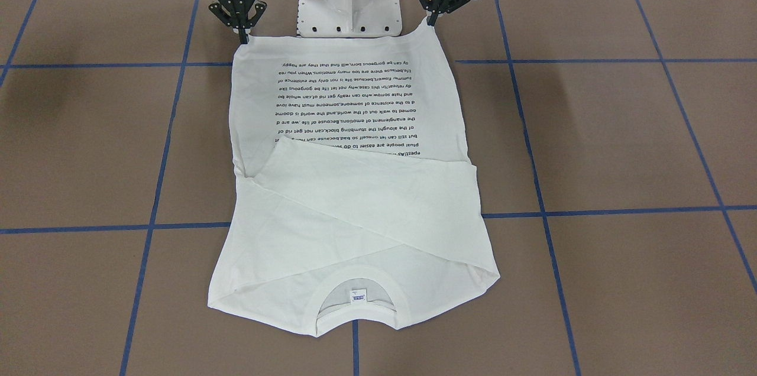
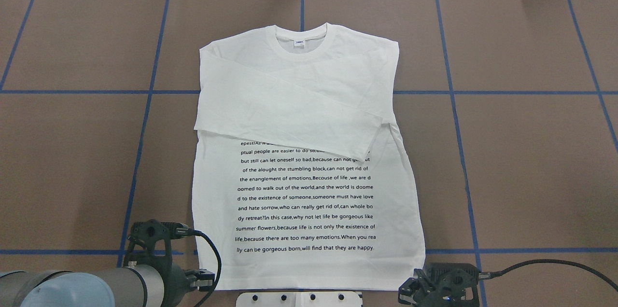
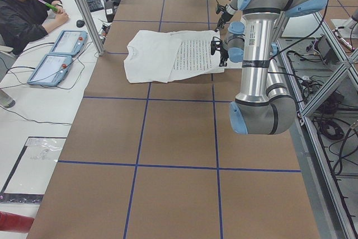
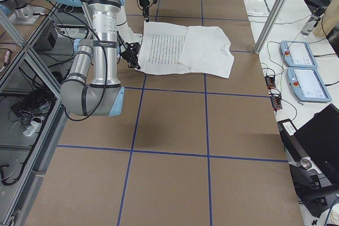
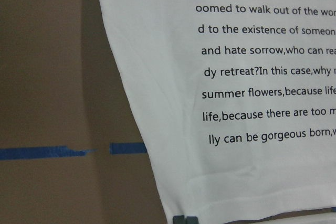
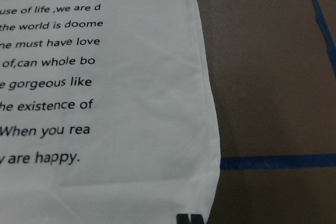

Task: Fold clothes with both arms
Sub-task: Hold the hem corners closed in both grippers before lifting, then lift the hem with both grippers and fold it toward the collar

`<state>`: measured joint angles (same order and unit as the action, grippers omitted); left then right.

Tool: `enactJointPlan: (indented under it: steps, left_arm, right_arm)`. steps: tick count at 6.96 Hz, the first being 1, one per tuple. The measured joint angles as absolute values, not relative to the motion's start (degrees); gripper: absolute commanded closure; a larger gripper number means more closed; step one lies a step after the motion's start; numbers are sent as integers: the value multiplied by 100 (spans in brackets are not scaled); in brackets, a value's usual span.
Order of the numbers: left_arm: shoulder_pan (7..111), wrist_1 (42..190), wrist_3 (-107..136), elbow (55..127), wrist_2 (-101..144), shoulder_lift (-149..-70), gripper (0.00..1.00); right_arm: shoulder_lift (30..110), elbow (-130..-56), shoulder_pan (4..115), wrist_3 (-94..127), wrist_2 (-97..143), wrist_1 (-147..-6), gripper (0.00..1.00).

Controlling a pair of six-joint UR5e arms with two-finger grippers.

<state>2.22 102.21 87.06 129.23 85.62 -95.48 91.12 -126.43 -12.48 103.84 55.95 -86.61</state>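
The white long-sleeved T-shirt [image 1: 355,198] [image 2: 304,104] lies flat on the brown table with the printed text up. Its neck points away from the robot and both sleeves are folded across the chest. My left gripper [image 1: 431,22] [image 2: 207,282] is shut on the hem corner on its side, which is raised a little. At the other hem corner my right gripper [image 1: 243,39] [image 2: 414,290] is also shut on the cloth. Each wrist view shows the shirt [image 5: 236,171] [image 6: 105,182] with dark fingertips [image 5: 185,220] [image 6: 190,219] closed at its bottom edge.
The white metal pedestal [image 1: 349,3] [image 2: 299,299] stands between the two grippers, right behind the hem. Blue tape lines [image 1: 591,210] grid the brown table. A seated person [image 3: 22,9] and two pendant tablets [image 3: 56,54] are at a side table beyond the far edge.
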Motion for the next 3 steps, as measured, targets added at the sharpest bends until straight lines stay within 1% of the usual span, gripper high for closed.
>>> enactJointPlan:
  steps: [1,2,3]
  left_arm:
    - [256,10131,8650,13086,8580,-9537,100]
    - [336,9808,8516,13417,8709,-9538,100]
    - [523,9221,8335,13915,9042,-9595,100]
  right_arm:
    - [9135,-12997,-1188,10366,5696,-8887,100]
    - [9093,-13643,-1103,10353,5967,-9556,100]
    - [8815,-14435,-958,10345,6391,-10630,100]
